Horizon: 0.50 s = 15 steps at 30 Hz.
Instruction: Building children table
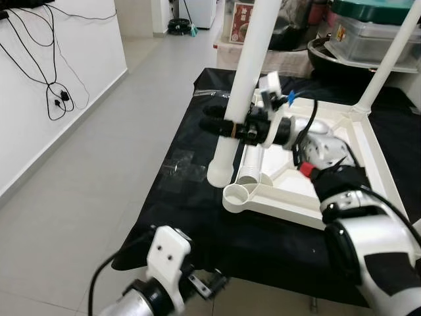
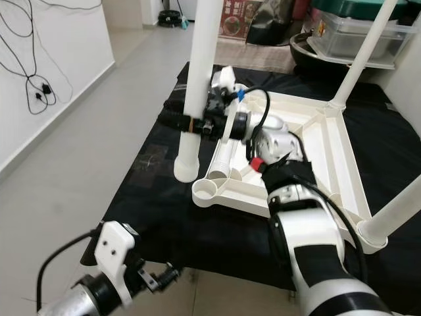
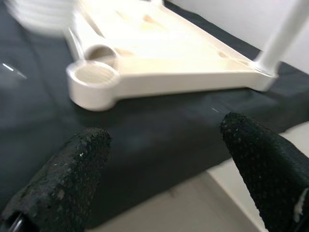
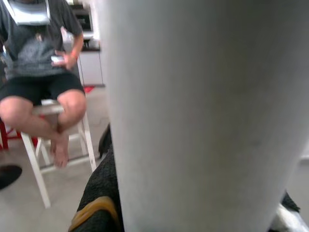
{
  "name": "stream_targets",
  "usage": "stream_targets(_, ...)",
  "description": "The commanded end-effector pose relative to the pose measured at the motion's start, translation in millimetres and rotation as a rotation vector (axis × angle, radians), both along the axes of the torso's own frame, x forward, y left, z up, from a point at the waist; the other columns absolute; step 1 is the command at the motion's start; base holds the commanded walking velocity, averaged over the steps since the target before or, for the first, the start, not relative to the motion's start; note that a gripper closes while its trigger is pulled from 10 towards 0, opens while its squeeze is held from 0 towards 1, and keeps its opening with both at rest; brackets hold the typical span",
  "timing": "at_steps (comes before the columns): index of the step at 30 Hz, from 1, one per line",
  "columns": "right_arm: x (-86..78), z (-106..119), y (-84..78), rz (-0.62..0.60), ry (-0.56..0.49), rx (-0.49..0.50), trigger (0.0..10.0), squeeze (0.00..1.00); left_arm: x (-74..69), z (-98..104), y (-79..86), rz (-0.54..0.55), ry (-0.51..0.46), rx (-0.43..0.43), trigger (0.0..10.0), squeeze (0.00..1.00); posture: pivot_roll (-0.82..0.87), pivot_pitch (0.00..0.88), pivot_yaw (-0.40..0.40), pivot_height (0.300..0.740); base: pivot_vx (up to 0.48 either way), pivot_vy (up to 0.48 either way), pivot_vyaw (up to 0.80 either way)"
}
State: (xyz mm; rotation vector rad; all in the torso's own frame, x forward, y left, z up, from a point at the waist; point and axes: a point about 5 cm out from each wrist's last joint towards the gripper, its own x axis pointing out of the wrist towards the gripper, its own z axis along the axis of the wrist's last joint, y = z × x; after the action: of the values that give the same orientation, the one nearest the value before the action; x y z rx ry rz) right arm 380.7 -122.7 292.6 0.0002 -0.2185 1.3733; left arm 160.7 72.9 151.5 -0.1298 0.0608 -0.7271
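Clamping a white table leg (image 1: 245,79), right gripper (image 1: 231,128) at centre frame, black fingers closed around the tube. Leg tilted, lower end hanging just above the black-draped surface (image 1: 197,217), close beside the empty corner socket (image 1: 238,194) of the upturned white tabletop (image 1: 316,178). Two more legs already standing in corners at 1 and 4 o'clock. Left gripper (image 3: 159,159) low at 7 o'clock, fingers spread, grasping nothing. Seated person (image 4: 41,63) on a white stool.
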Motion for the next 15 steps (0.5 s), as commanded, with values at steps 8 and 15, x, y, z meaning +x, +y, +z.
stream_targets(8, 1.2, -8.7, -8.3, 0.02, -0.005, -0.099, 10.0, 0.0, -14.0, 4.1, 0.4, -0.003, 0.033, -0.007, 10.0, 0.0, 0.16, 0.199, -0.064, 0.74, 0.0, 0.0, 0.0)
stream_targets(15, 0.4, -15.9, -25.8, 0.009, -0.004, -0.16, 10.0, 0.0, -23.5, 9.9, 1.3, -0.006, 0.04, -0.002, 10.0, 0.0, 0.17, 0.238, -0.052, 0.74, 0.0, 0.0, 0.0)
